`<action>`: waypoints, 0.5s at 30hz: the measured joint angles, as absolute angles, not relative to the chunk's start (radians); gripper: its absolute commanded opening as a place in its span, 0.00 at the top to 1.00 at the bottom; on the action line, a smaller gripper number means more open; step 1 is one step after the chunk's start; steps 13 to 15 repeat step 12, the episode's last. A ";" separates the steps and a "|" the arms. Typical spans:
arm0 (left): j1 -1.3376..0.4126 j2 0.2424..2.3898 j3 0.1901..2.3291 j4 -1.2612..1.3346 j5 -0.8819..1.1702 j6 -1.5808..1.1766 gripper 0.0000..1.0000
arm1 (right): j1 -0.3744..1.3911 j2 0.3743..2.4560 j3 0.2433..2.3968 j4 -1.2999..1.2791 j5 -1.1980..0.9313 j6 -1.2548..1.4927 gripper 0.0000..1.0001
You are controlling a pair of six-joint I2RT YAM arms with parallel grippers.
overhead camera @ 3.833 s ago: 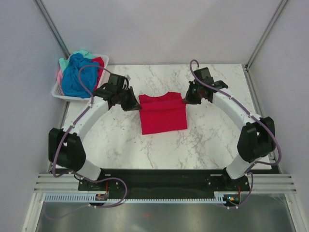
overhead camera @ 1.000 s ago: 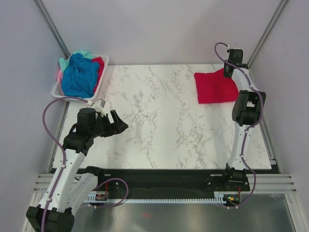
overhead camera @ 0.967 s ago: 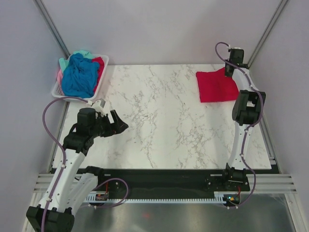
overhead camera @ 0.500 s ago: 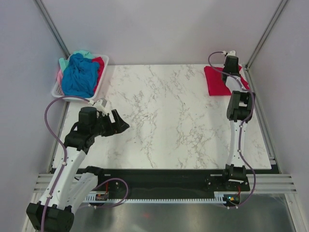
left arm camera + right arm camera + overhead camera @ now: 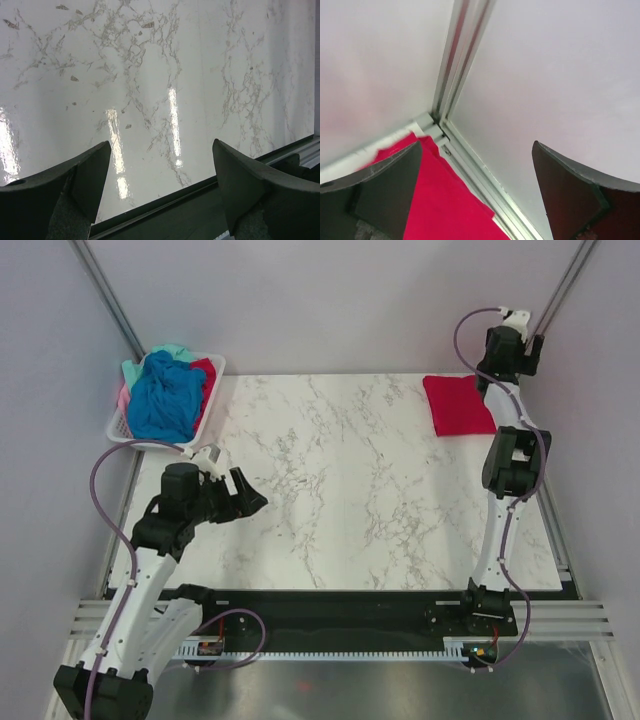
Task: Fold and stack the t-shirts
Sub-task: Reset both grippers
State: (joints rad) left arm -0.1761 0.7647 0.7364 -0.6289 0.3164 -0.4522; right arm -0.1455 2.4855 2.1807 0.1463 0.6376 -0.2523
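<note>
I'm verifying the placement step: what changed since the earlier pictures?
The folded red t-shirt went from the middle of the table to the far right corner; the right gripper let it go and lifted, open. The left gripper drew back, open. The basket and its t-shirts stayed put.

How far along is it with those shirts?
Done: one crimson t-shirt lies folded on the table, far right corner. In hand: nothing; the right gripper hangs open above it, the left gripper open and empty. Left: the blue t-shirt and others heaped in the basket.
</note>
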 measured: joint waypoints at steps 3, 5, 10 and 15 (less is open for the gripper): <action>-0.176 0.738 0.735 -0.625 0.320 -0.452 0.10 | -0.136 2.287 2.109 0.067 0.617 -0.147 0.02; -0.176 0.721 0.733 -0.617 0.327 -0.452 0.10 | -0.120 2.114 2.021 0.007 0.586 -0.065 0.02; -0.176 0.710 0.733 -0.606 0.353 -0.451 0.10 | -0.001 1.494 1.554 0.028 0.423 0.211 0.02; -0.176 0.701 0.730 -0.599 0.361 -0.450 0.09 | 0.089 1.283 1.372 0.030 0.370 0.301 0.02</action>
